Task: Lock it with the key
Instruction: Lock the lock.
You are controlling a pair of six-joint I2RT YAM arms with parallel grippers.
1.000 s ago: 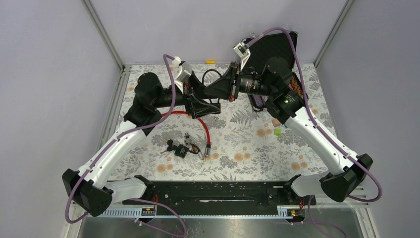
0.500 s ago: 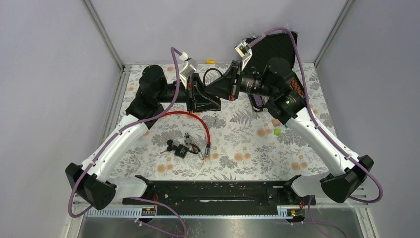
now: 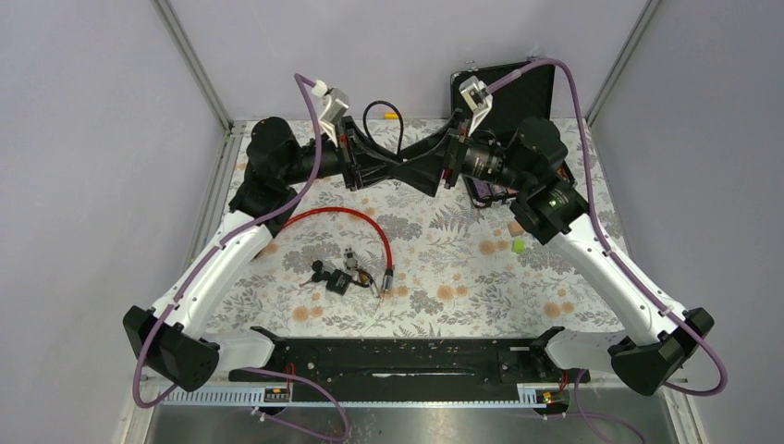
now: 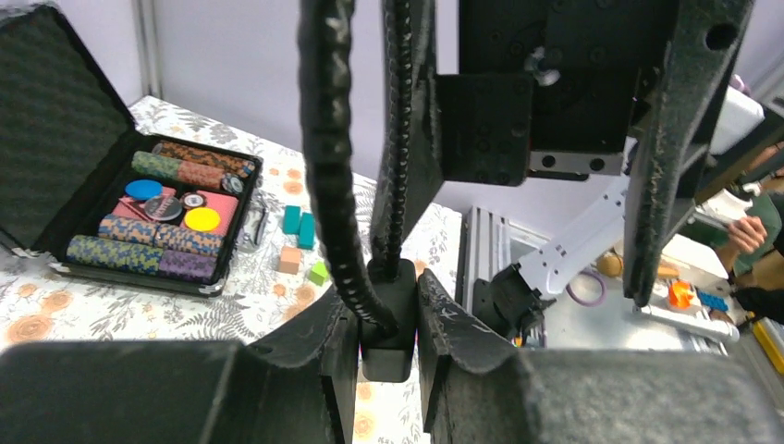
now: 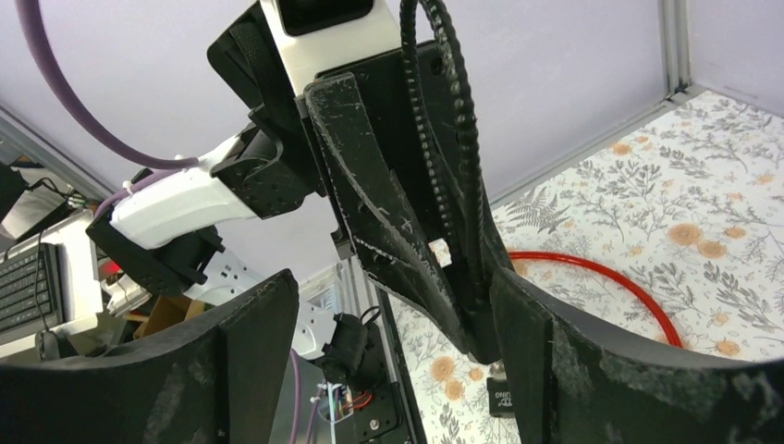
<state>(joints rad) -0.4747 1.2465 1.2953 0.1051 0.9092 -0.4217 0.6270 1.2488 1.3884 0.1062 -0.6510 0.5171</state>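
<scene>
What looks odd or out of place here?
Nothing looks spilled or broken. Oddest: a black ribbed cable is held in mid-air, its black block end clamped by the left gripper, while the right gripper's jaws stand open around it.

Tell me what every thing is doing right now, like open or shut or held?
Black lock: held up in the air.
Left fingers: shut on it.
Right fingers: open.
Red lock: lying on the table.
Keys: lying loose beside it.
Chip case: open.
</scene>
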